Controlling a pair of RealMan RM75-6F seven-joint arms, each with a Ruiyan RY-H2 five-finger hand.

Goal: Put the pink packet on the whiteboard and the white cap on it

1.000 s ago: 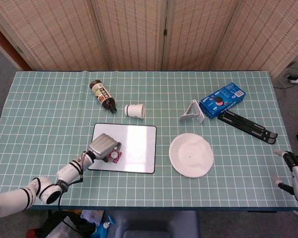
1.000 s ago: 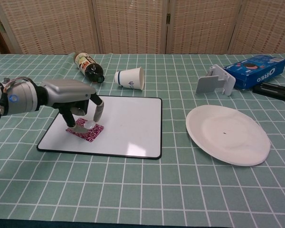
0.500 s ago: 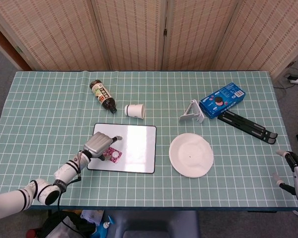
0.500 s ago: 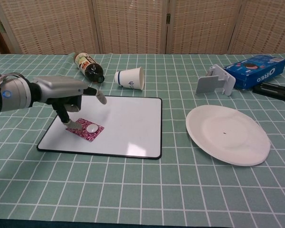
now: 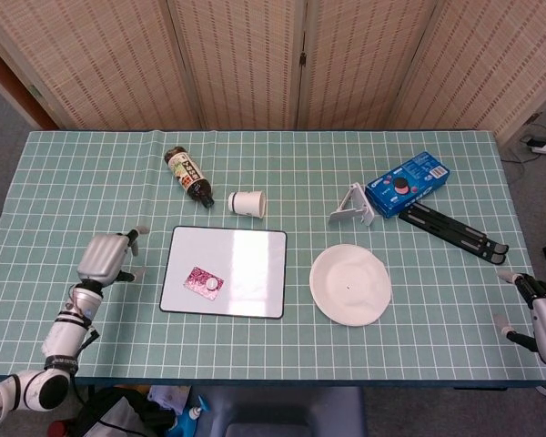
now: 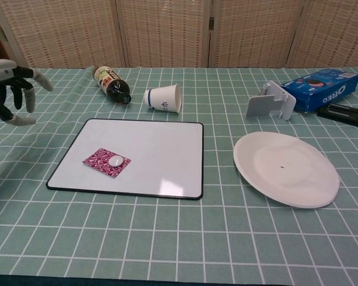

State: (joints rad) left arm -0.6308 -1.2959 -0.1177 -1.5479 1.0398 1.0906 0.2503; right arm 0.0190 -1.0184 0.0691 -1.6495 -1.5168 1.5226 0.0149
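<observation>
While the pink packet is lying on the whiteboard with the white cap atop it, the left hand is withdrawing leftward, fingers spread, empty; the right hand is idling, fingers apart.

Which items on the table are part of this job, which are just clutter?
Job:
- pink packet, lying on the whiteboard
- white cap, sitting on the packet
- whiteboard

Lying about:
- sauce bottle
- paper cup, on its side
- white plate
- Oreo box
- white stand
- black folding stand
</observation>
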